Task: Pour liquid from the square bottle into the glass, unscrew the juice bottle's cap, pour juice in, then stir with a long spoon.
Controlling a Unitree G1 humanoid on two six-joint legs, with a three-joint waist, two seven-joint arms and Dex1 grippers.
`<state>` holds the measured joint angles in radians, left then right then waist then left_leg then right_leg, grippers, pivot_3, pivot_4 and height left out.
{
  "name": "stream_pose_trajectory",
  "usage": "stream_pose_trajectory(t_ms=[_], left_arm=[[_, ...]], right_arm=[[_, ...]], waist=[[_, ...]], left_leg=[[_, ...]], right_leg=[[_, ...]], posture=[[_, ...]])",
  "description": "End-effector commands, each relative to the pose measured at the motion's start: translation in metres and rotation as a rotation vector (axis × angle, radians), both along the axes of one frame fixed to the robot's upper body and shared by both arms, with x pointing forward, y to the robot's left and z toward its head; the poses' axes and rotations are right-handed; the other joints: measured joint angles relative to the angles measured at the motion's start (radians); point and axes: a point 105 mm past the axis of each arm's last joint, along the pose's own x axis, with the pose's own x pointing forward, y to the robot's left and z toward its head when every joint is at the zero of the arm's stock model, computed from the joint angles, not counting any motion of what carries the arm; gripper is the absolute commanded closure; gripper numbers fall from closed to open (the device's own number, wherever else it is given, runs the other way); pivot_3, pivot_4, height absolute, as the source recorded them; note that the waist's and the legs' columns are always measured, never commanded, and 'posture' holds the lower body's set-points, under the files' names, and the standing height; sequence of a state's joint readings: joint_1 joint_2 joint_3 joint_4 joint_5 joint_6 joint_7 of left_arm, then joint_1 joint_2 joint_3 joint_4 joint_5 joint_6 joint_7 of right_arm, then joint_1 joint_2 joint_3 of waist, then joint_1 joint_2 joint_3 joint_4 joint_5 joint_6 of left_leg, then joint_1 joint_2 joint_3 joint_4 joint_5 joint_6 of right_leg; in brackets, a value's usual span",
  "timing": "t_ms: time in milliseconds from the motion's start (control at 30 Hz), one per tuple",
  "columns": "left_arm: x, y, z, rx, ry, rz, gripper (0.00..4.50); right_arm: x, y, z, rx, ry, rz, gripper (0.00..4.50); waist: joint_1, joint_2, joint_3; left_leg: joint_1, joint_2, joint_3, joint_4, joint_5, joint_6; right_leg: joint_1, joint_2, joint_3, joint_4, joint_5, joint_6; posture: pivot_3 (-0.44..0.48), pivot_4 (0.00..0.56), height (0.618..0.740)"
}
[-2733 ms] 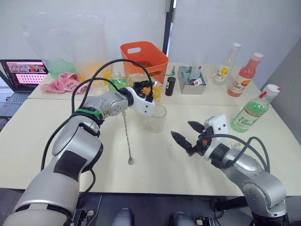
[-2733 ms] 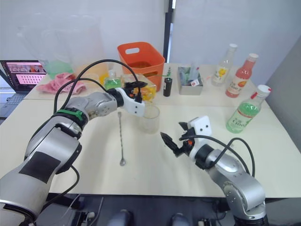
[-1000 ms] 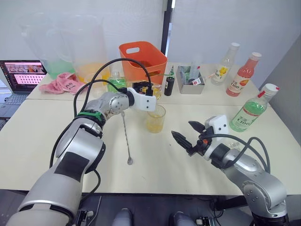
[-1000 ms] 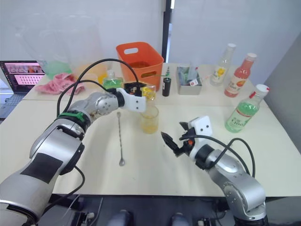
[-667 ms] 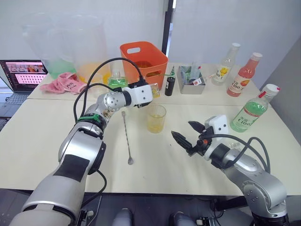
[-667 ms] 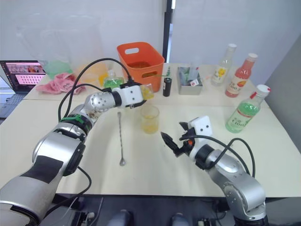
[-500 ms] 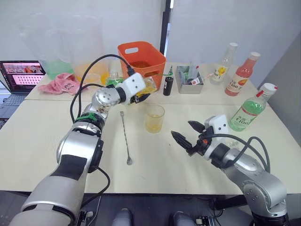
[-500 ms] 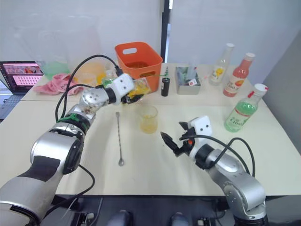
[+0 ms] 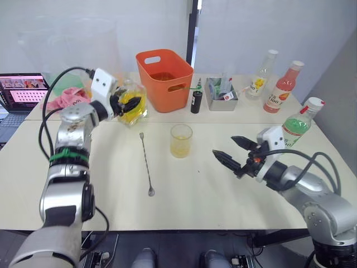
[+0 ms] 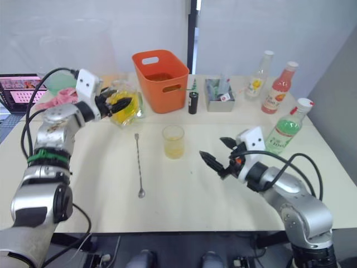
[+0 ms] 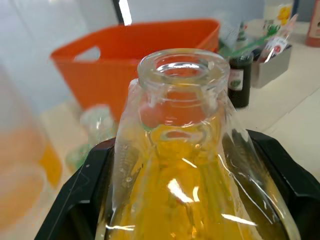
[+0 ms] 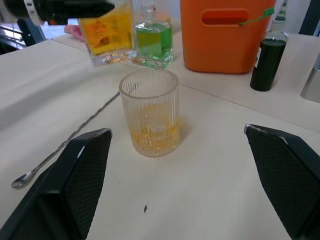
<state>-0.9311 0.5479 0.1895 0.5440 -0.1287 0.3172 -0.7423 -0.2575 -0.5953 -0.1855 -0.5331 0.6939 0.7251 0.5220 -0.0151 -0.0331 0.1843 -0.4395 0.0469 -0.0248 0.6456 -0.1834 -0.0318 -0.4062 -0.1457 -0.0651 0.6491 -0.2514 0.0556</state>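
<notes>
Moved since earlier: your left gripper (image 9: 124, 104) has swung the square bottle (image 9: 131, 107) away from the glass (image 9: 181, 140), back beside the orange basket (image 9: 165, 79); it is upright now.
Left gripper: clamped on the square bottle, well above the table (image 9: 184, 195).
Right gripper (image 9: 235, 153): fingers spread wide, empty, near the glass.
Glass: mid-table, partly filled with yellow liquid.
Long spoon (image 9: 146, 163): flat beside the glass, untouched.
Step in hand: you're finishing the first pour, setting the bottle down.
Next move: release, then take a juice bottle (image 9: 281, 89) from the far right and unscrew its cap.
</notes>
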Motion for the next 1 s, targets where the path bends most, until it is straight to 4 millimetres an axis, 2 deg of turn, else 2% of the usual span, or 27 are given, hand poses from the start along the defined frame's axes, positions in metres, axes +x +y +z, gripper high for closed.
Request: stream_pose_trajectory(t_ms=[33, 167, 467, 667, 1000], left_arm=[[-0.04, 0.009, 0.061, -0.084, -0.184, 0.069, 1.69], [-0.068, 0.02, 0.039, -0.134, -0.123, 0.183, 1.69], [-0.098, 0.031, 0.004, -0.211, -0.058, 0.362, 1.69], [-0.098, 0.037, -0.03, -0.256, 0.006, 0.442, 1.69], [-0.087, 0.036, -0.064, -0.281, 0.071, 0.466, 1.69]], right_arm=[[-0.007, -0.008, 0.013, -0.012, -0.039, 0.097, 0.0], [-0.011, -0.011, 0.013, -0.028, -0.011, 0.219, 0.0], [-0.013, -0.011, 0.013, -0.045, 0.031, 0.337, 0.0], [-0.008, -0.011, 0.012, -0.084, 0.016, 0.344, 0.0], [-0.006, -0.016, 0.008, -0.139, -0.007, 0.322, 0.0]], waist=[[0.001, 0.0, 0.0], [0.003, -0.001, 0.0], [0.009, -0.001, 0.0], [0.015, -0.001, 0.0], [0.027, -0.001, 0.0]], left_leg=[[0.0, 0.0, 0.0, 0.0, 0.0, 0.0], [0.0, 0.0, 0.0, 0.001, 0.0, 0.0], [0.001, 0.0, -0.001, 0.007, 0.0, 0.0], [0.001, 0.0, -0.001, 0.009, 0.0, 0.0], [0.005, 0.0, -0.001, 0.012, 0.0, 0.0]], right_leg=[[0.0, 0.0, 0.0, 0.0, 0.0, 0.0], [0.001, 0.0, 0.001, -0.001, 0.0, 0.0], [0.002, 0.001, 0.003, -0.001, 0.0, 0.0], [0.003, 0.001, 0.003, -0.001, 0.0, 0.0], [0.006, 0.002, 0.005, -0.001, 0.0, 0.0]], posture=[[0.0, 0.15, 0.739], [0.0, 0.15, 0.739], [0.0, 0.15, 0.739], [0.0, 0.15, 0.739], [0.0, 0.15, 0.739]])
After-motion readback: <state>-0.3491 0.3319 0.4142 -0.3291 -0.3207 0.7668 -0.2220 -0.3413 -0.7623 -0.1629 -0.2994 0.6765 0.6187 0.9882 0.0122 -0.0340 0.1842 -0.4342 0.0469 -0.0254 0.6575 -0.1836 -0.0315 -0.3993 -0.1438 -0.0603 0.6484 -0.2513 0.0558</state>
